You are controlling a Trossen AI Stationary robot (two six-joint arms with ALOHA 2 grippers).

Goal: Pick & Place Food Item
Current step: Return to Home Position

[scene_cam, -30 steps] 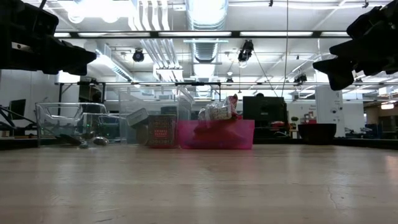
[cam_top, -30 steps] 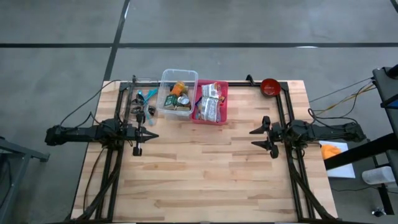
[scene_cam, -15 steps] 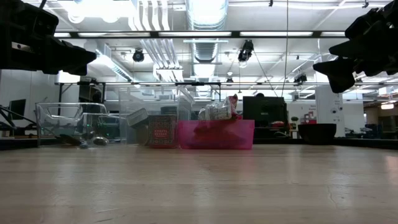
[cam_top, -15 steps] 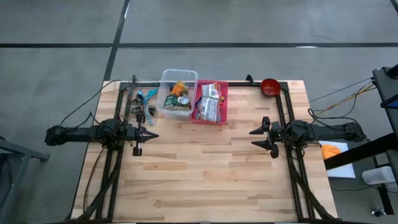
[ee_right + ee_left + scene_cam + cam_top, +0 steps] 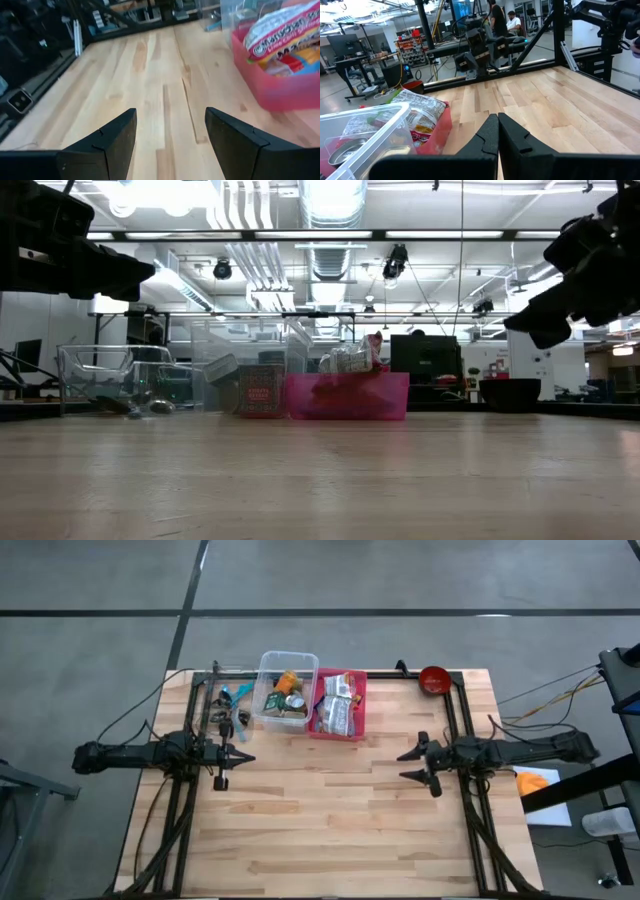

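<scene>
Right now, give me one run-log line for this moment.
left end effector: shut, empty | right end effector: open, empty | both above table

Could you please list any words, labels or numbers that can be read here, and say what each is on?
Nothing can be read with certainty.
Packet in the pink bin: red-ringed logo lettering, too blurred to read.
Dark red container in the clear bin: label print, too small to read.
</scene>
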